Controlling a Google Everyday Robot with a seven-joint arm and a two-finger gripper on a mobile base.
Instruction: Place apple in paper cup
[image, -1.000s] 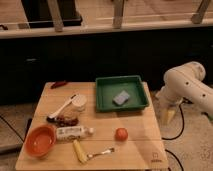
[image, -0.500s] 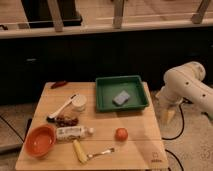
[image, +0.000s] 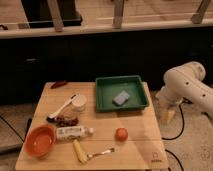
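Wooden counter (image: 135, 150): pale slab carrying all the things, seen from the front and above
White arm (image: 186, 82): bent over beside the counter's right edge, off the slab
Green tray (image: 106, 100): back right of the counter, with a grey-blue block (image: 121, 98) lying in it
Orange bowl (image: 40, 142): front left corner
End effector (image: 167, 118): hangs pointing down beyond the right edge, spread wide with nothing in it, well apart from the apple
Paper cup (image: 78, 103): upright, mouth up, left of the tray; a spoon (image: 62, 107) just beside it, grapes (image: 66, 120) just in front
Apple (image: 120, 134): alone on bare wood in front of the tray, right of the lying bottle (image: 72, 132), well apart from the cup
Handling: probably firm, smooth and fairly light; being round, it may roll if nudged or slip from a shallow pinch
Where to hold: likely from above, across its widest middle, pinched on opposite sides
Cup risk: light and thin-walled, so it could tip if the apple strikes the rim
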